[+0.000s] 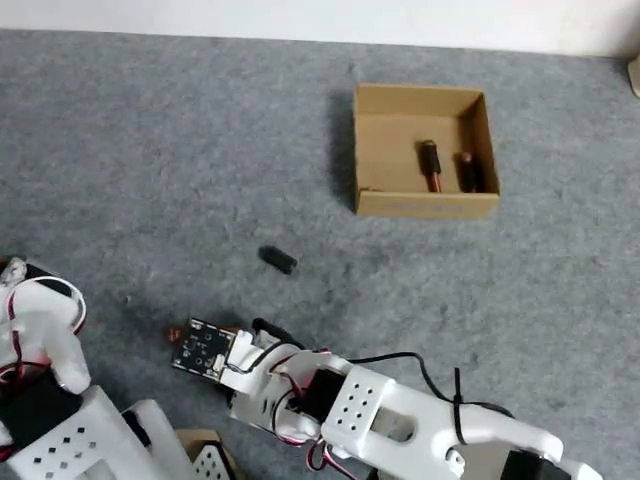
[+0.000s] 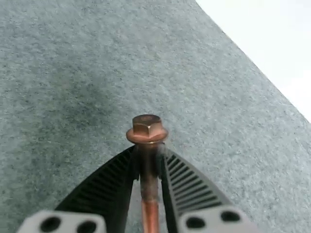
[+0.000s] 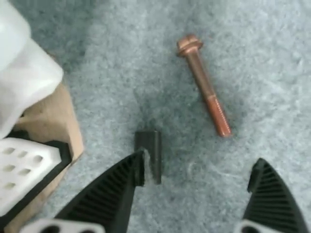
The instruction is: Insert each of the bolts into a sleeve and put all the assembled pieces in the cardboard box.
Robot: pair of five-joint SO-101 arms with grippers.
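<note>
Left pincer pinches a bolt by its shank, head sticking out, likely ready for sleeving. Right pincer hangs spread over a sleeve on the table; cardboard box sits upper right.

grey felt-like mat (speckled, evenly lit) is spread edge to edge; a white strip, poss. wall, is seen along the far side.
</note>
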